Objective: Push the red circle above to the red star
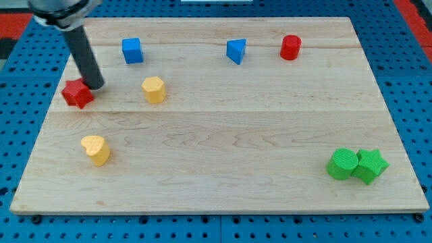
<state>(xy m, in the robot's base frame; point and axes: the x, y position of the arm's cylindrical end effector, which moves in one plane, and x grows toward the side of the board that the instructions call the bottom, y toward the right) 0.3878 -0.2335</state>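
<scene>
At view's left, my tip (pixel 95 86) touches the red star (pixel 77 94).

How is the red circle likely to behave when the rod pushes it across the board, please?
The red circle is a short upright cylinder, so it will probably slide, not roll or tip. Its round side may let it slip off my tip if pushed off-centre. The wooden board looks smooth, so it should glide easily.

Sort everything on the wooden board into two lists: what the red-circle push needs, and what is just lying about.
Needed: red circle block; red star block; my tip, beside the red star's right edge.

Lying about: blue cube; blue triangle; yellow hexagon; yellow heart; green circle; green star.
</scene>
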